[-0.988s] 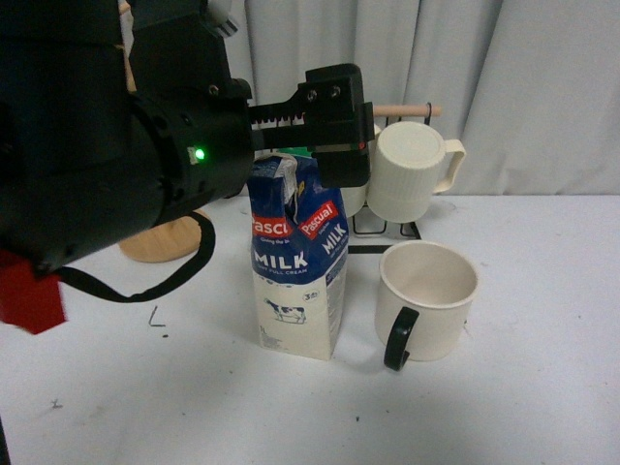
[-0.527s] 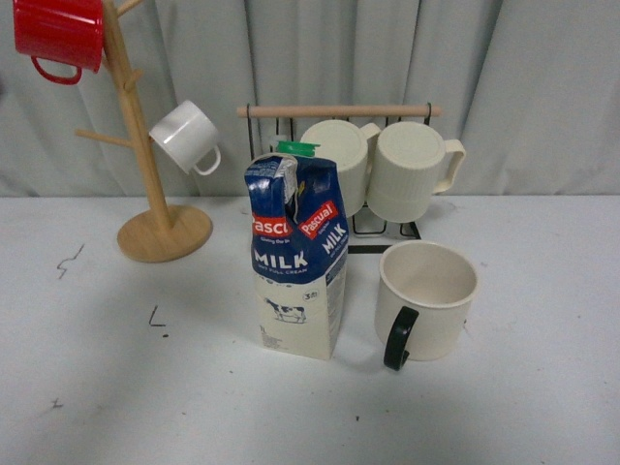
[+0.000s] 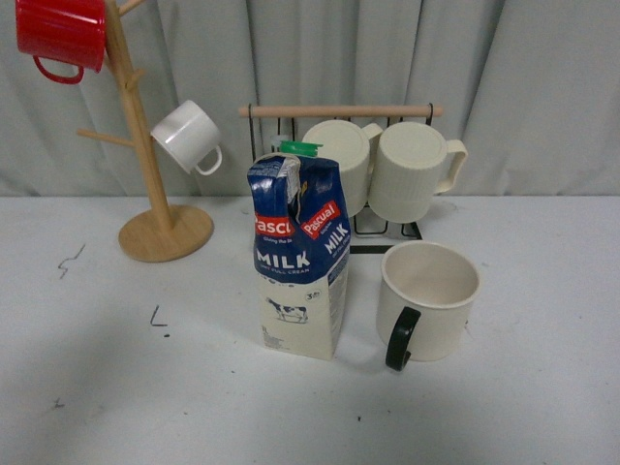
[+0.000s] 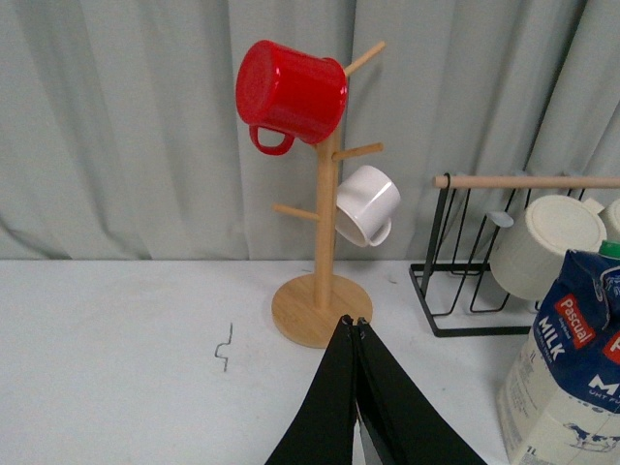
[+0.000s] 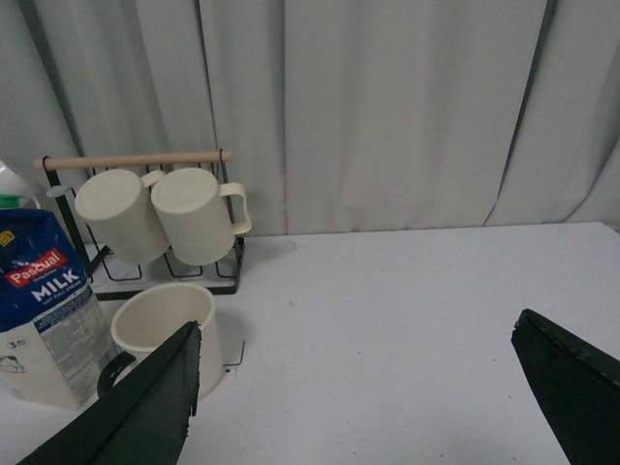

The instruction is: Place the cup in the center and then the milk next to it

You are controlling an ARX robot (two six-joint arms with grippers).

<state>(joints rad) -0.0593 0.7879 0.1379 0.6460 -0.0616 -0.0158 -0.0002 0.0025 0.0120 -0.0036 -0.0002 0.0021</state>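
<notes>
On the white table [image 3: 542, 407], a wooden mug tree [image 3: 145, 174] stands at far left with a red mug [image 3: 60, 35] and a small white cup [image 3: 186, 137] hung on its pegs — neither is part of the job. Near the middle the milk [image 3: 298, 257] stands upright, green cap up, and just beside it on its right sits the cup [image 3: 427, 300], open mouth up and black handle turned toward the camera; a narrow gap shows between them, so they look close but not touching. Behind both, two ribbed cream mugs [image 3: 387, 170] hang on the black wire rack [image 3: 339, 112]. Neither arm appears in the front view. The left gripper [image 4: 356, 334], seen only from its own wrist camera, has its black fingers pressed together on nothing, off toward the mug tree's side of the carton. The right gripper [image 5: 373, 387] is spread wide and empty, its fingers framing bare table well to the far side of the cup. Both placements appear done — nothing seems left but for the arms to stay clear.
</notes>
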